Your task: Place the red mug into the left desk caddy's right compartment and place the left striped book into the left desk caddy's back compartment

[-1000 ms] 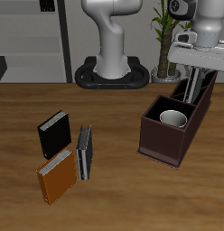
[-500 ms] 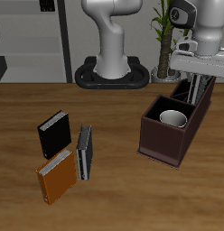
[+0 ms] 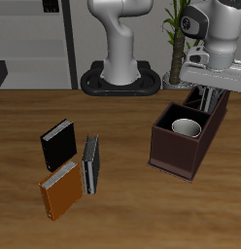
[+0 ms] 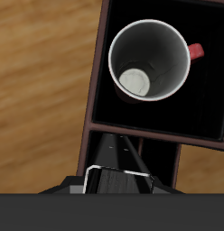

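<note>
The dark brown left desk caddy (image 3: pixel 176 154) stands in front of the plant. The red mug (image 3: pixel 187 127) stands upright in its large square right compartment; the wrist view shows its white inside (image 4: pixel 150 59) and red handle. The left striped book (image 3: pixel 200 97) is held in my gripper, partly lowered into the narrow back compartment, and also shows in the wrist view (image 4: pixel 118 161). My gripper (image 3: pixel 213 94) hovers just above that compartment, closed on the book. The other striped book (image 3: pixel 91 163) stands out on the table.
A black book (image 3: pixel 58 144) and an orange book (image 3: pixel 61 190) stand by the second striped book near the table's middle. A potted plant (image 3: pixel 177 39) stands behind the caddy. The robot base (image 3: pixel 120 78) is at the table's back.
My gripper has moved lower over the caddy's back compartment, lowering the striped book into it. The mug and the other books have not moved.
</note>
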